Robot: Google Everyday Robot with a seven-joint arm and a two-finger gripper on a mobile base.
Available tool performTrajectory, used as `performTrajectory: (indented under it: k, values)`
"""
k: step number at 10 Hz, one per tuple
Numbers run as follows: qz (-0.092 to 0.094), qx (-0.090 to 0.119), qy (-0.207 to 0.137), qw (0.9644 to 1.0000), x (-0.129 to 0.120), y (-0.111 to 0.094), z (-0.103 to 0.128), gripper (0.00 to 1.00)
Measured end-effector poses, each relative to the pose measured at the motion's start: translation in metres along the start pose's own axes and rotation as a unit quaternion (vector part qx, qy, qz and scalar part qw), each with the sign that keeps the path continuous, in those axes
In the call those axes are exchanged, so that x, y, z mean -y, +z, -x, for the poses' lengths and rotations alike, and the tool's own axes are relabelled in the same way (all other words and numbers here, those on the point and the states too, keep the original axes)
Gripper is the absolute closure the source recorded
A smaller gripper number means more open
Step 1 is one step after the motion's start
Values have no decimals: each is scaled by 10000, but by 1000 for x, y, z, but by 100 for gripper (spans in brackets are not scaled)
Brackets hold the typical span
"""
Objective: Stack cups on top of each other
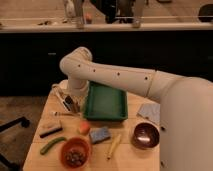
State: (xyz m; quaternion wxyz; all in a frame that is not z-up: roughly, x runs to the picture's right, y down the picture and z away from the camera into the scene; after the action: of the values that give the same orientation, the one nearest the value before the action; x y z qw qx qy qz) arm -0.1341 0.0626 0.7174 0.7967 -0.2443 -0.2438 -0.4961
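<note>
Gripper point(69, 102) hangs well above the table's point(131, 154) left edge beside the green tray point(106, 102) — cups hidden.

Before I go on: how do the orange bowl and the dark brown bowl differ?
The orange bowl sits at the table's front left and holds dark brownish contents; the dark brown bowl sits front right and looks empty, its inside glossy. The orange one is brighter. Both are round, upright and about the same size. The gripper is at the green tray's left, away from both.
</note>
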Motion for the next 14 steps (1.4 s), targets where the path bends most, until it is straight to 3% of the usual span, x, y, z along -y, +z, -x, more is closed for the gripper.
performTrajectory:
  k: [7, 11, 14]
  values:
    - [163, -68, -266, 9995, 36, 15, -33, 80]
    - [522, -269, -372, 9976, 45, 28, -43, 80]
    - [569, -304, -287, 9975, 43, 35, -55, 80]
